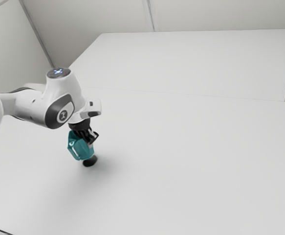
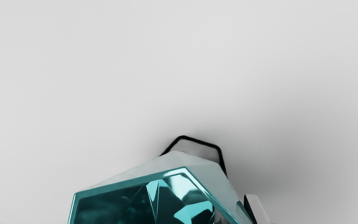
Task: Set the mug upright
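Observation:
In the exterior view my gripper [image 1: 90, 137] points down at the upper right side of the teal faceted mug [image 1: 80, 148]. It is shut on the mug's wall. The mug looks tilted, and a dark round part shows at its lower end. From the wrist view, the open mouth of the mug [image 2: 120, 205] faces the camera, with its pale outer side and a black-edged end beyond. One finger [image 2: 256, 207] lies against the outside of the wall; the other is hard to make out by the rim. Whether the mug touches the table is unclear.
The white table [image 1: 191, 161] extends around the mug and toward the exterior view's right. A second pale surface [image 1: 186, 63] lies behind it, near the walls. A dark edge crosses the exterior view's lower left corner.

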Robot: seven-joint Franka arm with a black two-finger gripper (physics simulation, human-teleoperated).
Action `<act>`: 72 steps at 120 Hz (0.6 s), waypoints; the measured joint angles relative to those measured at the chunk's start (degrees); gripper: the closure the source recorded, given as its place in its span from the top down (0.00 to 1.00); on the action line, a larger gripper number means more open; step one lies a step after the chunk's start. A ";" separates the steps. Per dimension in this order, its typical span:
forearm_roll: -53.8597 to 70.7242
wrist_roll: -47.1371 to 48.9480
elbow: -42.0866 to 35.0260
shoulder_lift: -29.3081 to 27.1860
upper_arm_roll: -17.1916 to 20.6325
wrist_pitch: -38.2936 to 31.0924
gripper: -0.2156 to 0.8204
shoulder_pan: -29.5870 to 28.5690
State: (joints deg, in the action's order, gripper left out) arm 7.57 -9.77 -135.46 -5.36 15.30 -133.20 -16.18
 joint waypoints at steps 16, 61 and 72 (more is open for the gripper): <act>1.33 3.17 0.00 1.50 0.03 -0.80 0.07 0.26; 2.09 9.05 0.00 2.87 0.66 -2.87 0.21 0.35; 1.98 9.91 0.00 2.56 0.87 -3.19 0.40 0.83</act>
State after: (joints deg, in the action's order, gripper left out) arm 9.55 0.14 -135.46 -2.80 16.17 -136.40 -15.35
